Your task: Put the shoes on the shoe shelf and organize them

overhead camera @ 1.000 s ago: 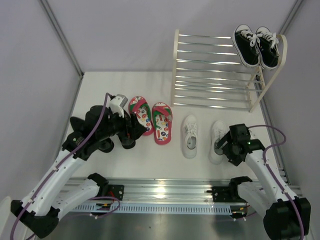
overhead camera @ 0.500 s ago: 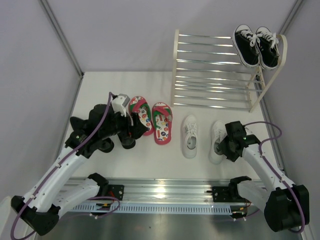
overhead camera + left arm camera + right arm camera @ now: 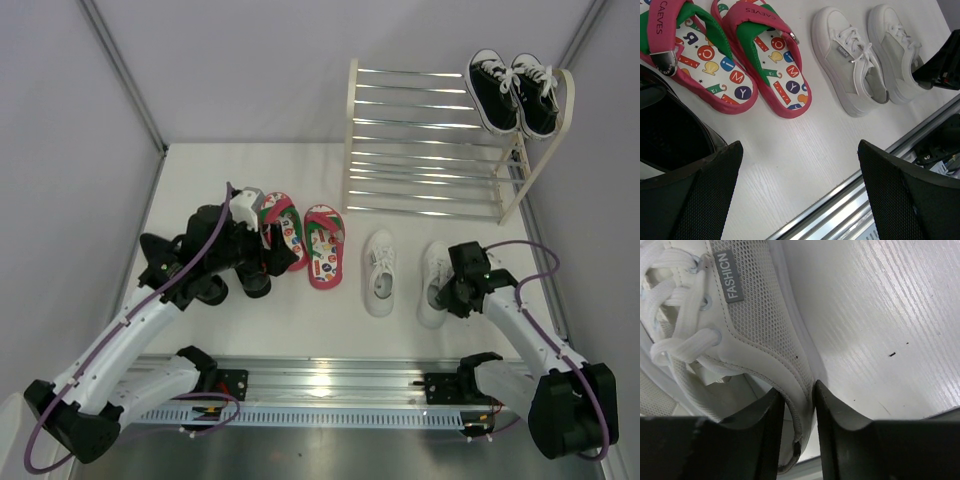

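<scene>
A white wood-grain tabletop (image 3: 200,180) fills the floor of a booth with plain grey walls (image 3: 250,60), and a metal rail (image 3: 330,380) runs along its lower edge in the top view. The shelf (image 3: 351,130) stands at the upper right against the back wall. Both of its tiers of shiny bars are bare except for a pair of black canvas sneakers (image 3: 515,92) on the top tier's right end. Everything else sits on the tabletop below it. The flip-flops (image 3: 323,245) lie side by side at centre left, the white sneakers (image 3: 380,272) are just right of them at centre, and black dress shoes are at the far left, partly under the left arm. The left gripper (image 3: 799,147) hangs over bare tabletop beside those dress shoes, jaws spread wide and holding nothing. The right gripper (image 3: 799,395) is down at the white sneaker further right, its jaws pinched on the rim, one finger inside the shoe and one outside.
</scene>
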You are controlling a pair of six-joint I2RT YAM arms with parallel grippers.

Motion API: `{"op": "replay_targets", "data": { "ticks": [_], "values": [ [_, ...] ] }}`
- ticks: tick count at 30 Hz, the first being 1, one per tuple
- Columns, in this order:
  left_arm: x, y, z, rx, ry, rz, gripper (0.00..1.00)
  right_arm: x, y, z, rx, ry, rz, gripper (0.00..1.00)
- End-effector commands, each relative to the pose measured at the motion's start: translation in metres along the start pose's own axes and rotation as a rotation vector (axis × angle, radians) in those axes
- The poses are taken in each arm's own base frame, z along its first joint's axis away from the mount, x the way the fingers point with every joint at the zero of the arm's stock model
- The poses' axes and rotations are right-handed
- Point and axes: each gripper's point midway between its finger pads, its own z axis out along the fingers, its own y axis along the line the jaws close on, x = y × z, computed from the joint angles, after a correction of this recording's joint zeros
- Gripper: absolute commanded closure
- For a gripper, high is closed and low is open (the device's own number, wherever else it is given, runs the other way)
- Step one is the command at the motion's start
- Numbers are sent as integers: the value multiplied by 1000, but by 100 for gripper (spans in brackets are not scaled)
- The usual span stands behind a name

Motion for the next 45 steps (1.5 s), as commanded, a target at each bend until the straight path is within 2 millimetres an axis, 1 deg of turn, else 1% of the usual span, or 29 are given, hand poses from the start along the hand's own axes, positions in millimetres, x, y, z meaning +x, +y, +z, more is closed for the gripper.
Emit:
{"op": "replay_targets", "data": {
  "ticks": [1,3,4,5,8,10,11,13,14,16,18,20,21,24,25,26,31,32,33,34,35,36,37,38,39,40,41,43,45],
  "values": [
    [-9,-2,-1,-2,-26,18,1,-3,10,6,-37,-16,-7,67],
    [-5,0,1,-8,-17,15,1,0,11,10,-35,5,-19,76],
    [-5,0,2,-9,-17,14,1,1,11,11,-33,11,-28,93],
    [-5,1,3,-12,-15,13,1,2,11,11,-32,17,-32,100],
    [-2,1,5,-12,-2,9,1,-2,19,6,-42,9,-63,100],
    [-2,2,7,-14,0,6,1,-14,25,-5,-48,-45,-73,100],
    [-2,0,7,-8,1,7,1,-17,28,-10,-52,-61,-86,100],
    [-6,-2,6,-1,-6,10,1,-33,37,-24,-75,-116,-96,100],
    [-4,-1,7,-2,-1,10,1,-38,39,-29,-85,-134,-98,100],
    [-5,-1,8,2,-4,16,1,-55,52,-44,-140,-199,-130,100],
    [-4,-1,10,4,-2,18,1,-71,64,-52,-198,-268,-140,100],
    [-3,-1,12,6,2,20,1,-83,65,-56,-220,-318,-179,100],
    [-4,-1,12,7,1,20,1,-96,65,-56,-228,-356,-164,100],
    [-3,-1,14,6,4,17,1,-116,61,-51,-213,-392,-144,100],
    [-2,-1,15,10,4,19,1,-125,56,-45,-202,-386,-126,100],
    [-2,-2,15,16,4,18,1,-129,51,-44,-191,-391,-109,100],
    [1,-5,19,41,8,28,1,-148,40,-21,-115,-381,-135,100],
    [0,-5,19,42,9,28,1,-153,43,-19,-120,-394,-136,100],
    [0,-5,21,41,12,30,1,-159,37,-13,-103,-394,-121,100],
    [-1,-5,21,41,13,31,1,-163,37,-10,-107,-399,-119,100],
    [-2,-6,22,43,12,33,1,-173,38,-10,-117,-425,-112,100],
    [-4,-6,22,43,7,39,1,-177,37,-8,-114,-434,-114,100],
    [-4,-5,24,40,12,39,1,-179,35,-1,-100,-429,-134,100],
    [-6,-5,24,37,11,43,1,-189,35,-2,-100,-454,-135,100],
    [-7,-5,23,36,14,49,1,-194,34,0,-91,-460,-142,100],
    [-6,-5,24,34,21,51,1,-198,33,6,-78,-455,-159,100],
    [-6,-4,24,29,21,53,1,-208,33,4,-83,-477,-155,100],
    [-5,-2,24,21,26,58,1,-214,35,10,-84,-468,-161,100],
    [-6,-2,24,16,26,69,1,-225,39,8,-96,-480,-156,100]
  ]
}}
